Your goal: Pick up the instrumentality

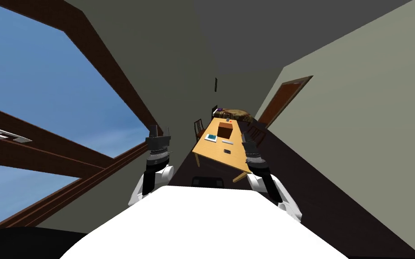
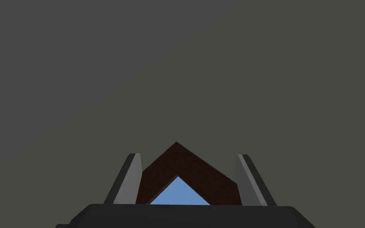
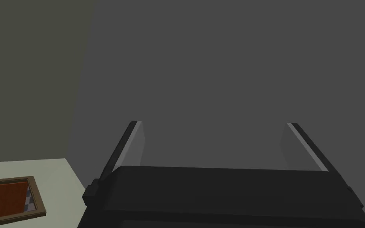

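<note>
Room: grey-green walls, dark floor. Window point(image 1: 44, 90) at ten o'clock, door point(image 1: 287, 99) at one o'clock.

Table point(image 1: 209, 154) at twelve o'clock, well apart from me. It carries a brown box point(image 1: 225, 131), a flat blue-white item point(image 1: 211, 137) and small items point(image 1: 227, 142). My target is likely among these; I cannot tell which.

Chairs point(image 1: 207, 181) at the table's left and right sides, its near end clear.

Left claw point(image 1: 160, 132) and right claw point(image 1: 246, 137): both raised, fingers spread, empty.

Progress: nothing done. Approach, reach and grasp all remain.

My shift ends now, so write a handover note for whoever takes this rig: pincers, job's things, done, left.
Left pincer: open, empty, raised by the window.
Right pincer: open, empty, raised.
Wooden table ahead, beyond reach, holds a brown box and small things; the target among them is too small to tell.
Done: nothing grasped.
Left: approach the table, find it, grasp, lift.
</note>
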